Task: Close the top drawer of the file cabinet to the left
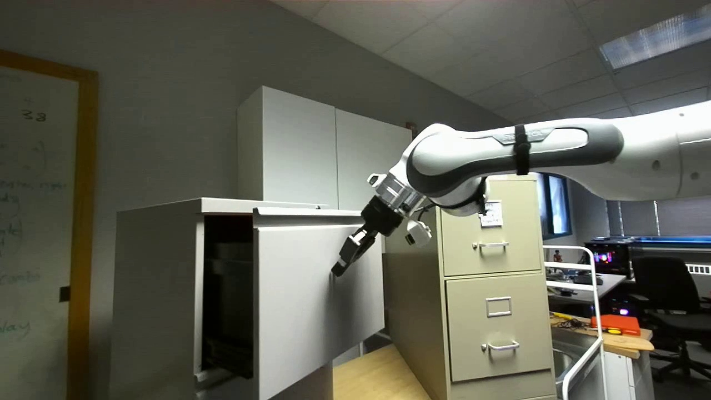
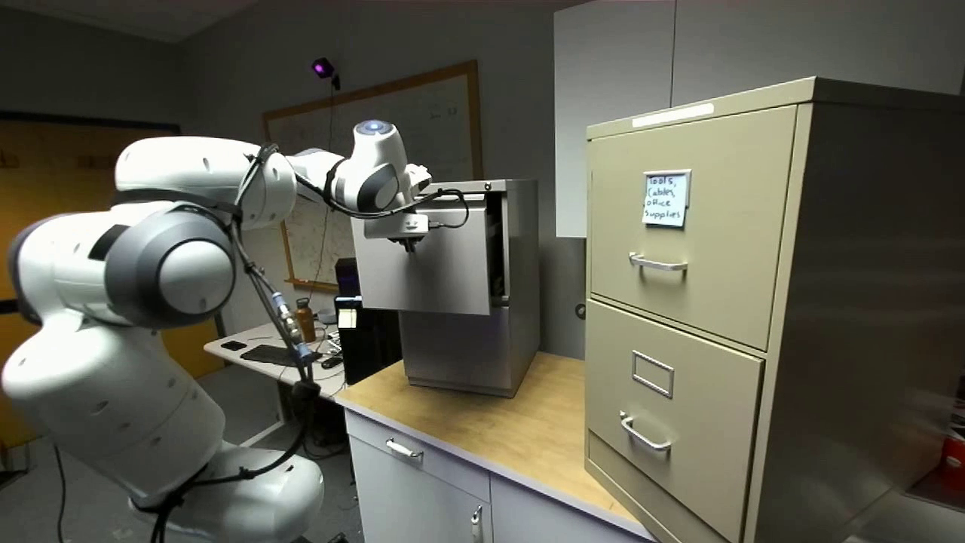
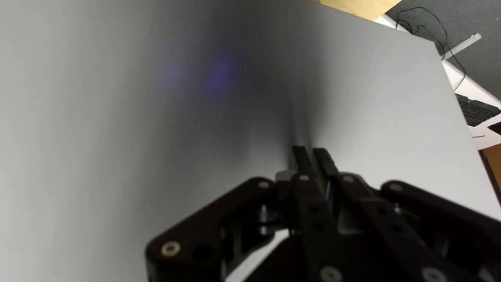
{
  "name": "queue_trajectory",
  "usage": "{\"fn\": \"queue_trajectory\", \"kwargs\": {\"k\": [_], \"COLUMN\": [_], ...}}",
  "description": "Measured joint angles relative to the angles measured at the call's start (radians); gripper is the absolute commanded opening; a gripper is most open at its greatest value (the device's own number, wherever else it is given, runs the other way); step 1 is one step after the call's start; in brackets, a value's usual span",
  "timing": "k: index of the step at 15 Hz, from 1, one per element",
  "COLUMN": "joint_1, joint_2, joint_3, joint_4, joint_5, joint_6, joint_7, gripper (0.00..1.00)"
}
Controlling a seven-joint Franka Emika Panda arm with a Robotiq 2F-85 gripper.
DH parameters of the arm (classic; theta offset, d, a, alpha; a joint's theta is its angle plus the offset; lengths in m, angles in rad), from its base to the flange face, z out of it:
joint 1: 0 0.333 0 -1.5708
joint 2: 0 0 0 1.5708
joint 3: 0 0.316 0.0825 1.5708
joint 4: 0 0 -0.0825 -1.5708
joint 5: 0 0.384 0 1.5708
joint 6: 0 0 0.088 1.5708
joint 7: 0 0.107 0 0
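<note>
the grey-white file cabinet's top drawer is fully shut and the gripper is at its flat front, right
Not shut: the top drawer stands open, its dark inside showing in both exterior views. The gripper is at the drawer's flat front, as you say.

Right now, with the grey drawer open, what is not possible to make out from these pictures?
What the top drawer holds: in both exterior views, hidden by shadow and its front panel.
Whether the fingertips press that panel: in the wrist view, blurred at the tips.
Whiteboard writing: in an exterior view, mostly too faint, cut off by the left edge.
Red thing: in an exterior view, cut off by the right edge.
</note>
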Motion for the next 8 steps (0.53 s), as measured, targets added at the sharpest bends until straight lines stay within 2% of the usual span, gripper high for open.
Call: {"fn": "queue_trajectory", "kwargs": {"k": [3,8], "joint_1": [-0.013,-0.079], "joint_2": [0.126,0.305], "joint_3": [0.031,0.117], "joint_4": [0.120,0.297], "joint_5": [0.021,0.022], "joint_6": [-0.018,-0.047], "joint_7": [0.000,0.011], "gripper": [0.08,0.09]}}
